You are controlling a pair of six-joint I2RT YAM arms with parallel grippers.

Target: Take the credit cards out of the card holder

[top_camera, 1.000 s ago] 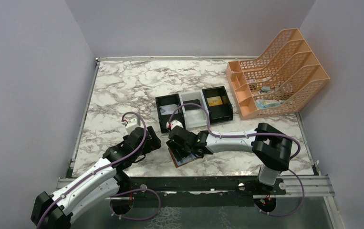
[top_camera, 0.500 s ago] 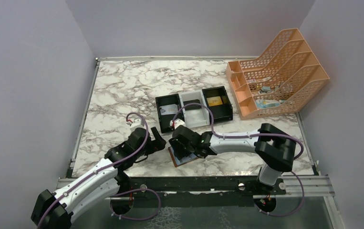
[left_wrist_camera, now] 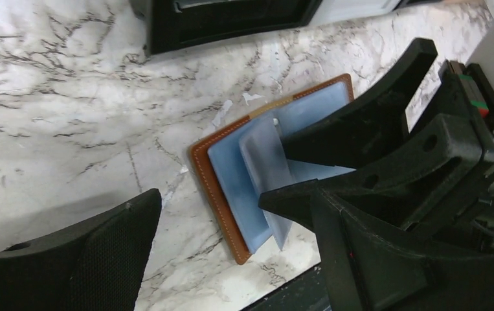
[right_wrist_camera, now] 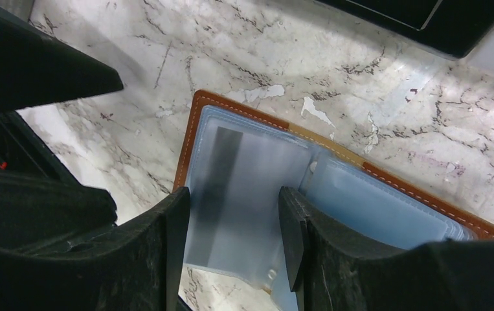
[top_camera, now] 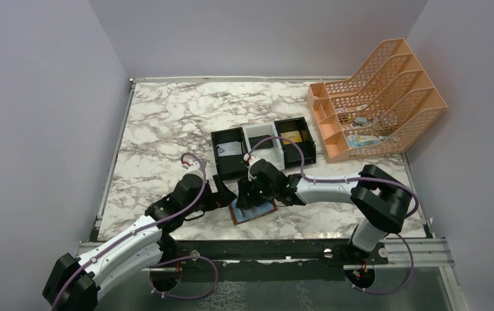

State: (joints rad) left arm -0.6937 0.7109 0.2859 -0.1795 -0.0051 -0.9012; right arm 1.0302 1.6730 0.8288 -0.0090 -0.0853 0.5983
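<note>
The brown card holder [top_camera: 261, 212] lies open near the table's front edge, its pale blue pockets facing up. It also shows in the left wrist view [left_wrist_camera: 219, 194] and the right wrist view [right_wrist_camera: 186, 139]. My right gripper [top_camera: 247, 198] is half shut right over it. Its fingers [right_wrist_camera: 294, 236] stand on either side of a translucent blue pocket leaf [right_wrist_camera: 244, 188], through which a dark stripe shows. My left gripper [top_camera: 224, 190] is open and empty just left of the holder, low over the table. A pale credit card [top_camera: 230, 148] lies in the tray's left compartment.
A black-and-white three-compartment tray [top_camera: 263, 133] stands just behind the holder, with a gold card [top_camera: 290, 137] in its right compartment. An orange mesh file rack [top_camera: 377, 100] stands at the back right. The table's front edge runs close below the holder.
My left gripper has moved right, up to the holder's left edge. My right gripper has barely shifted over the holder. The holder has turned slightly.
</note>
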